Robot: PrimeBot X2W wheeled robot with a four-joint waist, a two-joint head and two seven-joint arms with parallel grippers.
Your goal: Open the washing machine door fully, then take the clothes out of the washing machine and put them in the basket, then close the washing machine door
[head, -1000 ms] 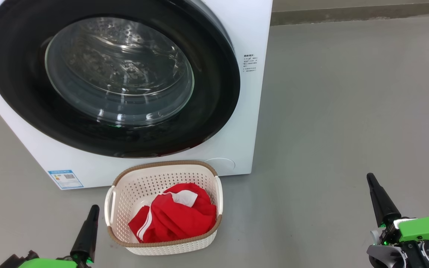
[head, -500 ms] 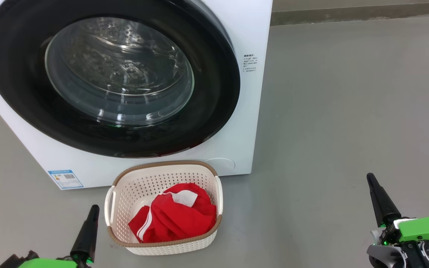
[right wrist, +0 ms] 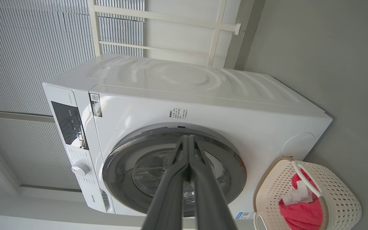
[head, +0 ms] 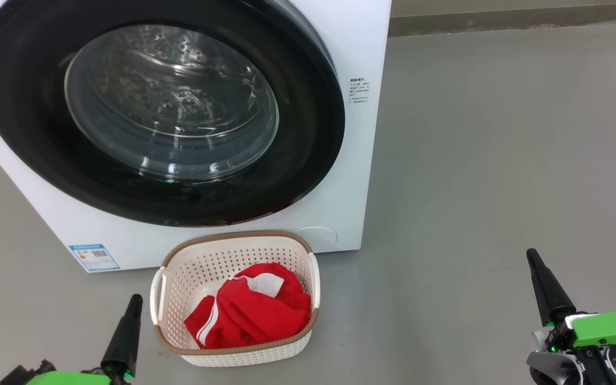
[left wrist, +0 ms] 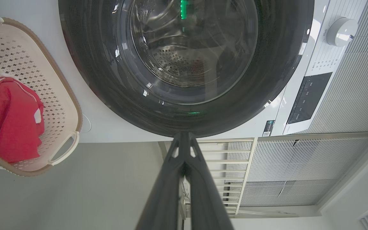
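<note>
While both tools hang idle low over the floor [head: 474, 187], I compare the last second of head pictures and find nothing that has moved. My left gripper [head: 136, 299] has its two dark fingers pressed together with nothing between them. It points up toward the machine, just beside the basket's left handle but not touching it. My right gripper [head: 532, 258] is likewise pinched closed and empty, well off to the right over bare floor.

Outward from there, the basket [head: 206, 264] stands on the floor at the foot of the washing machine [head: 359, 43], below the lower edge of the door. The clothes [head: 254, 313] lie bunched inside it against its near right wall, red with the white trim showing.

Beyond that, the washing machine door [head: 30, 133] looks seated flush against the front in both wrist views. Through the glass I see only bare perforated drum.

With no motion anywhere, I judge all three steps done and the arms parked. I can't confirm from here that the latch has caught.
</note>
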